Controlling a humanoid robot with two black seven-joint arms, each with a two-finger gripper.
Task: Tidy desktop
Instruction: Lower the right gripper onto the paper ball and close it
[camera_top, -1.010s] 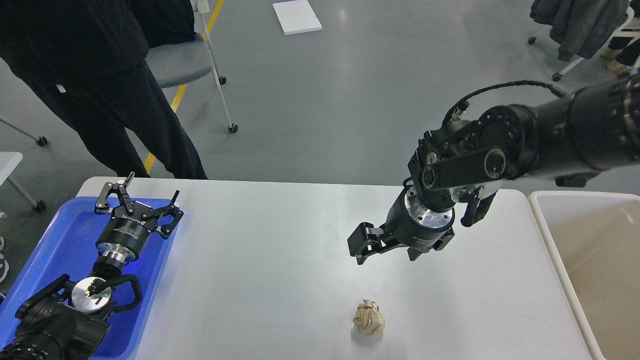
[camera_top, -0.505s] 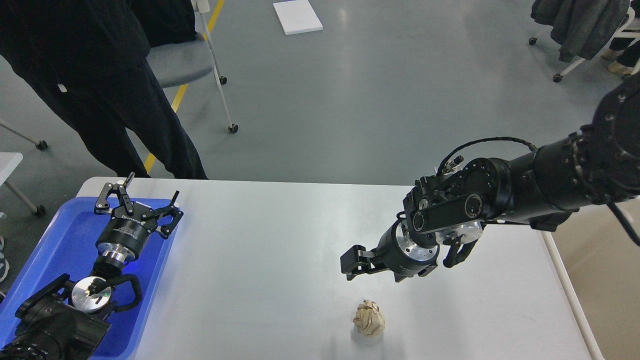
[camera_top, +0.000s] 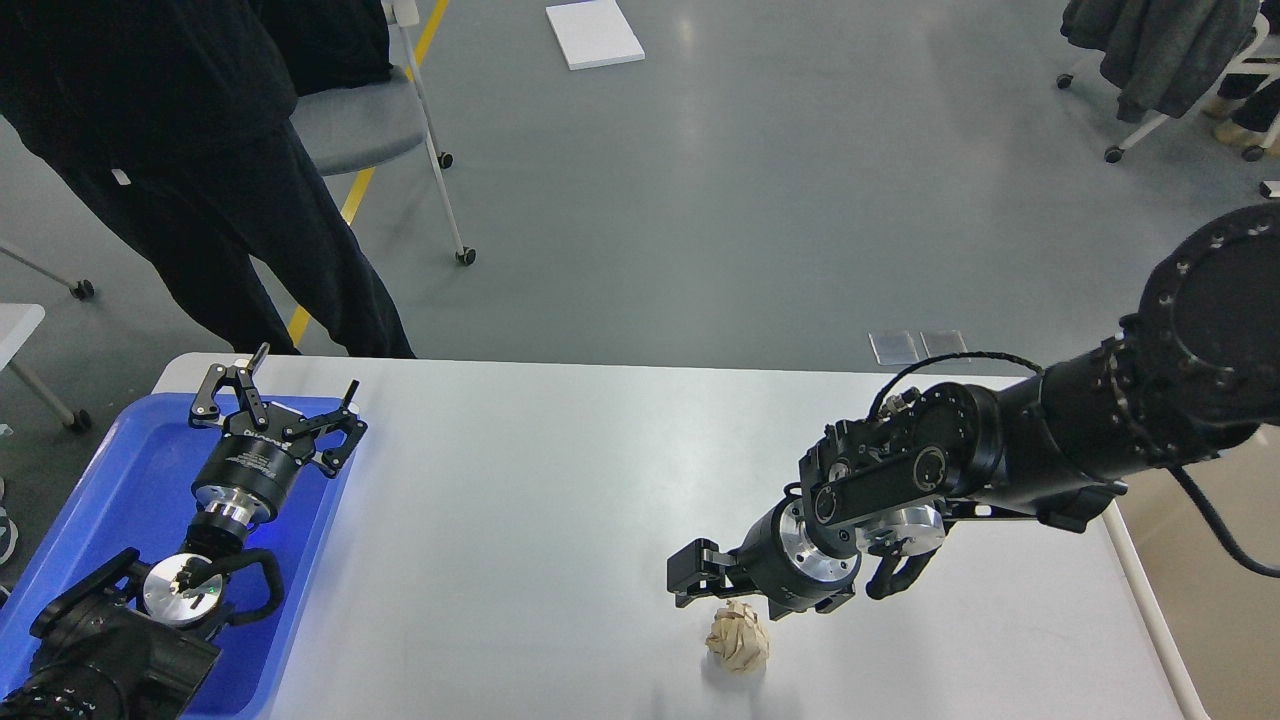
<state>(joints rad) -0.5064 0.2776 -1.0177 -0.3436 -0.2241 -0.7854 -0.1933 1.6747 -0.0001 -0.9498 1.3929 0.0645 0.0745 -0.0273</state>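
Note:
The desktop (camera_top: 520, 520) is a glossy white-grey tabletop. A crumpled beige paper ball (camera_top: 739, 642) lies on it near the front, right of the middle. My right gripper (camera_top: 728, 592) is open and hangs low just behind and above the ball, one finger (camera_top: 690, 575) to the ball's left and the other to its right. I cannot tell whether it touches the ball. My left gripper (camera_top: 278, 405) is open and empty above the far end of the blue tray (camera_top: 110, 480).
A cream bin (camera_top: 1200, 610) stands past the table's right edge, partly hidden by my right arm. A person in black (camera_top: 200, 150) and a grey chair (camera_top: 365, 120) are behind the table's far left corner.
My right arm has swung down and toward the front, bringing its open gripper from high over the table to just above the paper ball. The left arm has not moved.

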